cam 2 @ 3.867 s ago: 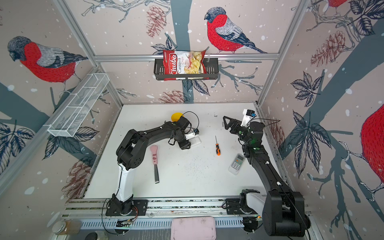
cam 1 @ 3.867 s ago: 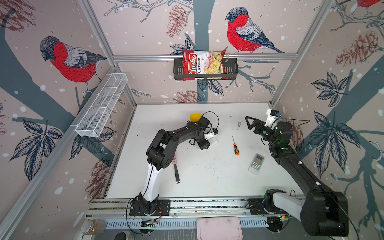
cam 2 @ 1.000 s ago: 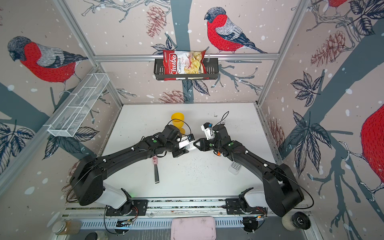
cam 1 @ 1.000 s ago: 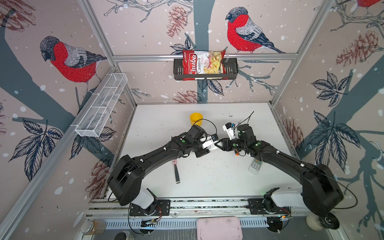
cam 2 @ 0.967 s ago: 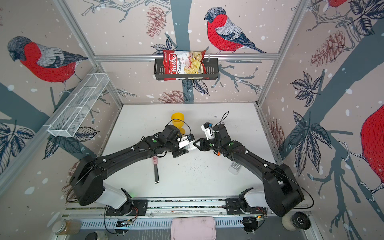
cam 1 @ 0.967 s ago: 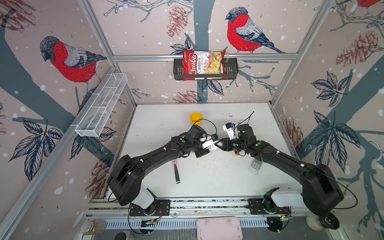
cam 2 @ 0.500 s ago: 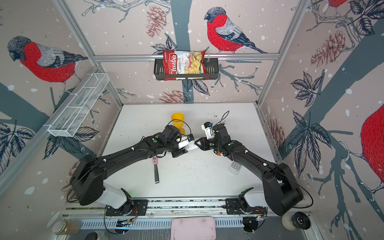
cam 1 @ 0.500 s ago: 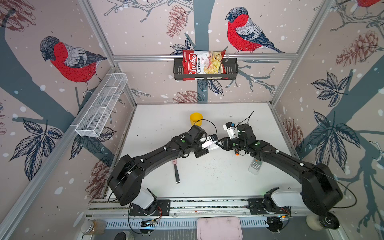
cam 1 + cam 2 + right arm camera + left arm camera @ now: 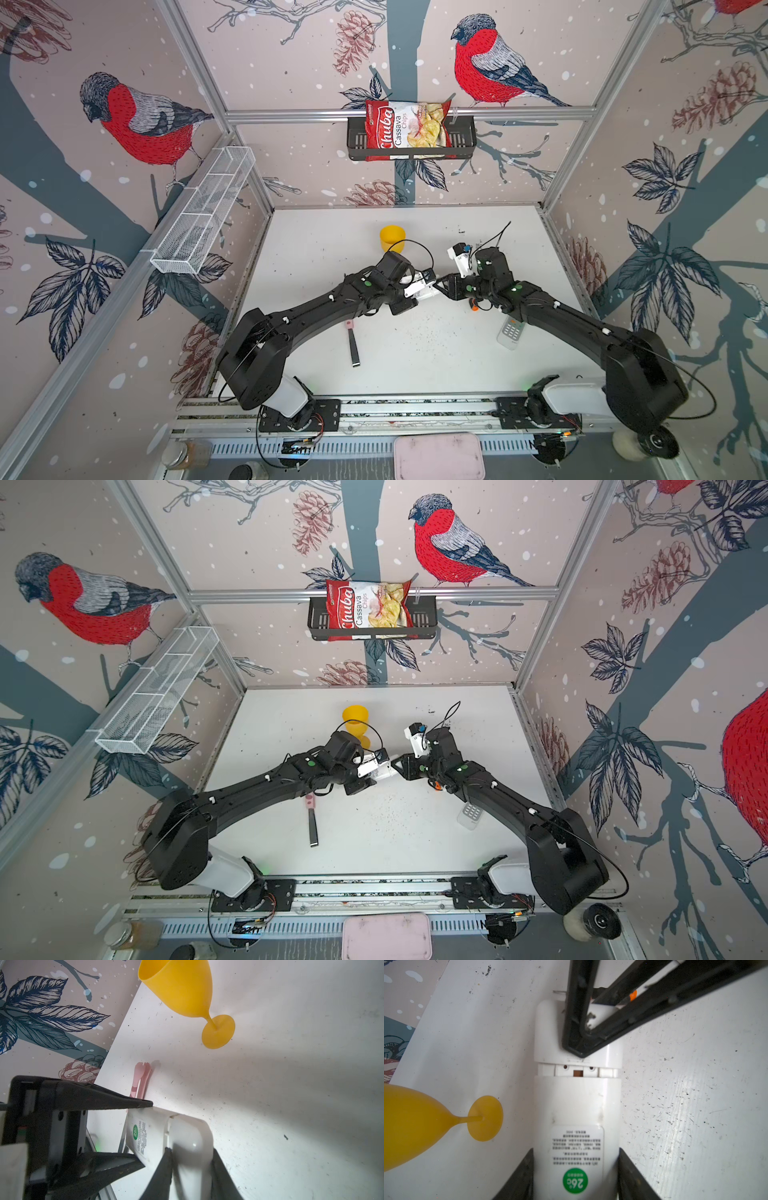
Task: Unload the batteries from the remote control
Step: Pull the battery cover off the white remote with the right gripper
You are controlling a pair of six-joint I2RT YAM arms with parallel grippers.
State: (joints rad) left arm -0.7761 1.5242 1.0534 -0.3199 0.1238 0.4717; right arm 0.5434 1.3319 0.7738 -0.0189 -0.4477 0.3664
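My left jaws grasp the remote (image 9: 577,1105) back up, steadying it so my right jaws, clenched on the cover (image 9: 550,1032), can slide it off. The cover sits slightly open. No batteries show; I judge them inside, beneath it.

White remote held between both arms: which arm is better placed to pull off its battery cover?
Right, probably. The right gripper pinches the battery cover, already partly slid off, while the left gripper clamps the remote.

Bullfinch-and-pinecone wallpaper (image 9: 141,120) covers the walls around a scuffed white table (image 9: 324,249), framed by aluminium rails (image 9: 291,115).
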